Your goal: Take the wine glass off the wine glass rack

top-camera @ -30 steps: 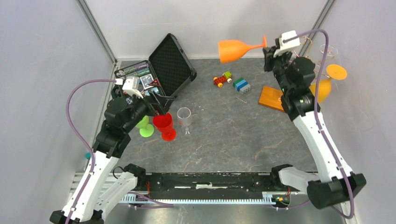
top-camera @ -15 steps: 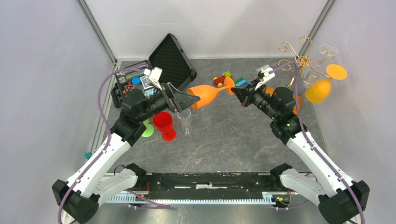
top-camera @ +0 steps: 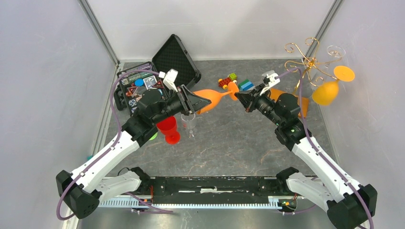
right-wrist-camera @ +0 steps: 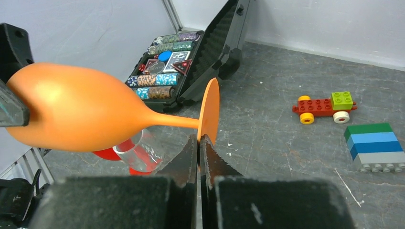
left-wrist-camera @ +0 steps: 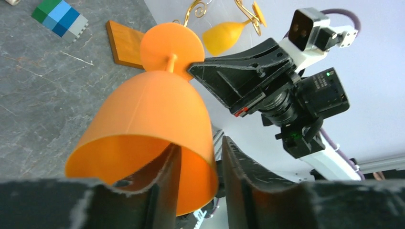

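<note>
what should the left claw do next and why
Probably close the left claw fully on the orange glass. Its fingers straddle the bowl's rim, one inside and one outside, with a gap showing at the outer one, while the right claw alone pinches the foot in mid-air.

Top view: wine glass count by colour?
orange wine glass: 1, held mid-air
yellow wine glass: 1, hung on the gold wire rack
red wine glass: 1
clear wine glasses: 2, one on the table, one on the rack
green wine glass: 1, mostly hidden
Total: 6
</note>
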Robot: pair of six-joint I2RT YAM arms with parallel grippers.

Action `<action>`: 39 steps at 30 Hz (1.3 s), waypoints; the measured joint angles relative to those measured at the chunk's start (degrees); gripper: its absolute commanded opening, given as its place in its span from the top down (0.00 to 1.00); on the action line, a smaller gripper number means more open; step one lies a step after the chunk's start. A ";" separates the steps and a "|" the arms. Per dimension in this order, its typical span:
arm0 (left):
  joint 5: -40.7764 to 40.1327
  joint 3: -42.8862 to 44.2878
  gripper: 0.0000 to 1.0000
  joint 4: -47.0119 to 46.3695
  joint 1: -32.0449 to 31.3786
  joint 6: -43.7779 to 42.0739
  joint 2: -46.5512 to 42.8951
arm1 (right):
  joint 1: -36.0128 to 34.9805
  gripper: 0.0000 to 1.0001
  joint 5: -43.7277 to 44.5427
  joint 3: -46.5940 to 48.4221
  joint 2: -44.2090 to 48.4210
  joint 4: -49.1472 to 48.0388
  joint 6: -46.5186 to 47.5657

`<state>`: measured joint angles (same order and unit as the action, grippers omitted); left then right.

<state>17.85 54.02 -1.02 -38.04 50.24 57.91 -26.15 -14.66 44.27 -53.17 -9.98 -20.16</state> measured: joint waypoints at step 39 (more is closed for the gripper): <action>-27.02 47.15 0.98 59.65 -19.85 -30.27 47.58 | -0.11 0.26 33.83 8.13 22.03 25.77 27.74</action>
<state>-9.17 101.16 58.63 -57.89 19.97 105.49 -26.26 19.18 52.40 -31.14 15.79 7.57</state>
